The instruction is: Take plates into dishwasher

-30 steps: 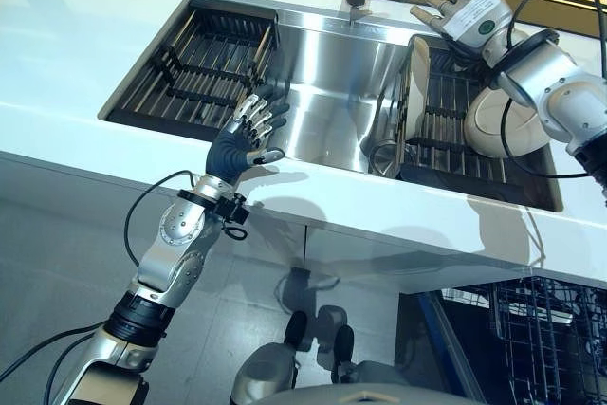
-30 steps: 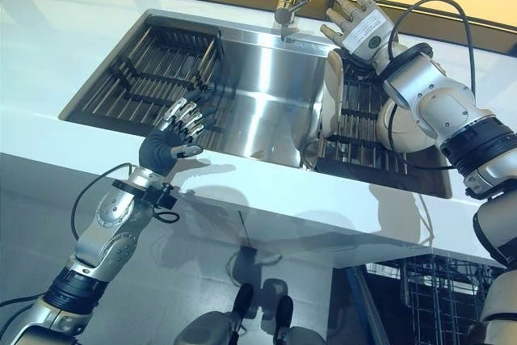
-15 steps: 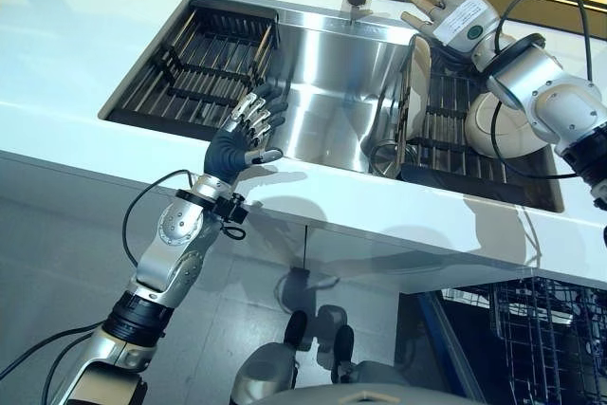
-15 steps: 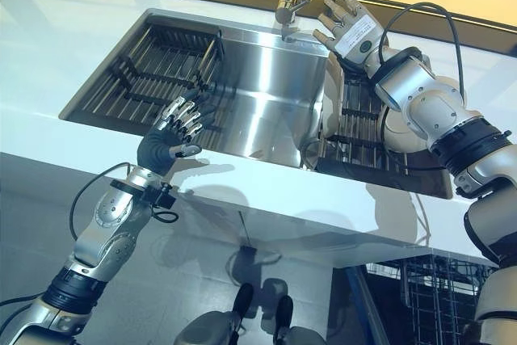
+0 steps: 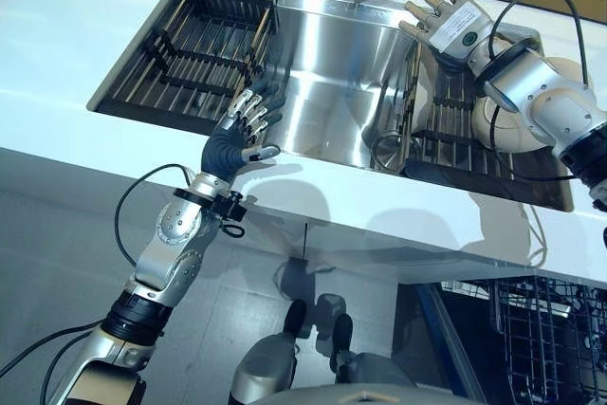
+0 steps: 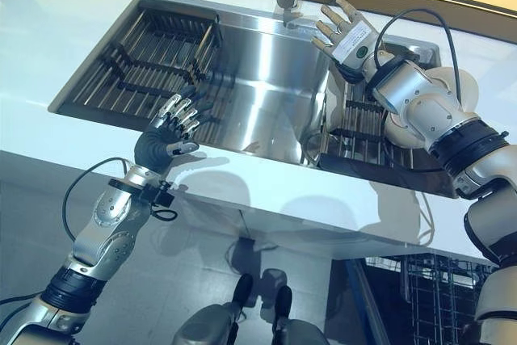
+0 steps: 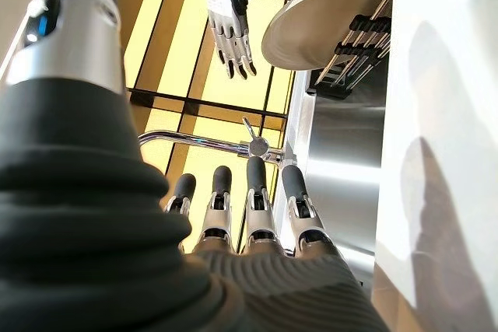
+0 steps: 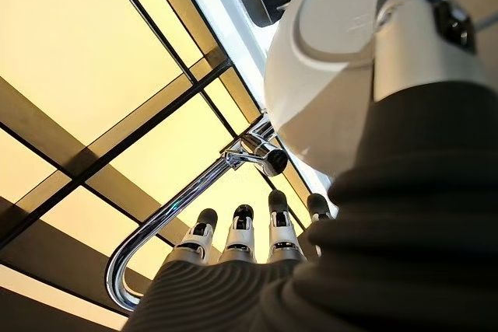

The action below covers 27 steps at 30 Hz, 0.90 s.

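Plates (image 5: 507, 125) stand on edge in the sink's right-hand rack (image 5: 455, 130), at 2 o'clock; right hand (image 5: 446, 18) hovers above, fingers spread, empty; lower it, pinch one rim squarely; left hand (image 5: 248, 130) open, idle.

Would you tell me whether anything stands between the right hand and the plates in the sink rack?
Mostly its own forearm: the right hand, fingers spread, hovers above the rack, beyond the plates, which sit under the arm. No other object visibly lies between.
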Tool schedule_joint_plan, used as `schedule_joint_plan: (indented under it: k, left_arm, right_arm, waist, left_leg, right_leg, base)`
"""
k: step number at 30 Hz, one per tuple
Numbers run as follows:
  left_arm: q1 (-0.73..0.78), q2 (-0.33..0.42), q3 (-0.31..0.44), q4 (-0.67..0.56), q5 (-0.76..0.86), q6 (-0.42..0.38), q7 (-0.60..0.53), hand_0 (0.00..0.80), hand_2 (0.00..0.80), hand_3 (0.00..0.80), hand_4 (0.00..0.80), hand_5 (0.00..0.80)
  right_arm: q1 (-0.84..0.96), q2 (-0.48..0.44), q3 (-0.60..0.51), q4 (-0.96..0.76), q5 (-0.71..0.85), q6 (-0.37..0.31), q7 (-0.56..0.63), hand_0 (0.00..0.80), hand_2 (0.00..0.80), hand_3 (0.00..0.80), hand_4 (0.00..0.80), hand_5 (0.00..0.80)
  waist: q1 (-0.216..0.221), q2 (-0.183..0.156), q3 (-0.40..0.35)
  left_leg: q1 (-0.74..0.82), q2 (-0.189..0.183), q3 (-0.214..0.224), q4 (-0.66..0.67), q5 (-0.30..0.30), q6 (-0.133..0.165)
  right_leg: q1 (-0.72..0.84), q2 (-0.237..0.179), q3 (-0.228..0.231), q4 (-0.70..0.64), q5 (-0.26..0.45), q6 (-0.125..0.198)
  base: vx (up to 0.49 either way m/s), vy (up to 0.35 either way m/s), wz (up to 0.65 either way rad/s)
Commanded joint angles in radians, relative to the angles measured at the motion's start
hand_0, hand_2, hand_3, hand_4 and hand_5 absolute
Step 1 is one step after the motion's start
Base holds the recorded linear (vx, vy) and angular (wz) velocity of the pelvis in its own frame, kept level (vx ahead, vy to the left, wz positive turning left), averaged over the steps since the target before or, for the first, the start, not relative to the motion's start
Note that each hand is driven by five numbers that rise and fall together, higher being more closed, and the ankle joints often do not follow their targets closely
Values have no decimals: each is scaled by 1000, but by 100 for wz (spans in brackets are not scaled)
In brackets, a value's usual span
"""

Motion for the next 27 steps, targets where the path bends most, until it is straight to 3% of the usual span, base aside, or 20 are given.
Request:
schedule_joint_plan:
  k: [1,8,17,18,20,21,27]
  left_arm:
    - [-66,27,-18,-13,-22,-82,7,0,0,0,0,0]
    - [-79,34,-17,-13,-30,-94,15,0,0,0,0,0]
    - [-83,44,-19,-18,-24,-111,30,0,0,0,0,0]
    - [-86,46,-21,-16,-23,-115,30,0,0,0,0,0]
    - [-89,43,-21,-15,-18,-116,32,0,0,0,0,0]
    - [-90,45,-20,-13,-20,-119,31,0,0,0,0,0]
    - [-103,50,-13,-11,-25,-123,34,0,0,0,0,0]
  right_arm:
    - [-165,-17,71,-27,-34,13,-11,0,0,0,0,0]
    - [-181,-16,86,-33,-92,-12,16,0,0,0,0,0]
    - [-166,-15,121,-55,-135,-39,159,0,0,0,0,0]
    - [-172,-11,128,-45,-131,-42,165,82,82,82,82,82]
    - [-182,-6,137,-29,-144,-59,182,599,599,599,599,599]
    - [-185,-6,141,-25,-155,-63,191,800,800,800,800,800]
    - [-190,-1,154,8,-164,-68,228,800,800,800,800,800]
  waist:
    - [11,-14,-13]
    - [11,-13,2]
    - [12,-22,24]
    - [12,-23,26]
    - [14,-23,29]
    - [14,-23,31]
    - [14,-25,37]
  left_leg:
    - [7,12,65,0,-101,0]
    - [-6,11,71,0,-96,-2]
    - [-12,12,81,0,-91,-3]
    - [-14,13,82,0,-90,-4]
    - [-17,12,83,0,-88,-4]
    - [-19,11,84,0,-88,-4]
    - [-24,10,87,0,-83,-5]
  right_leg:
    - [-9,-15,13,4,-18,68]
    - [-21,-16,8,4,-13,67]
    - [-28,-18,-5,4,-6,64]
    - [-29,-18,-6,4,-5,64]
    - [-32,-17,-8,4,-4,62]
    - [-34,-17,-9,4,-3,61]
    - [-38,-19,-17,4,1,59]
  base:
    - [0,0,0]
    - [0,0,0]
    - [0,0,0]
    - [0,0,0]
    - [-15,4,0]
    - [-31,11,-1]
    - [-11,5,0]
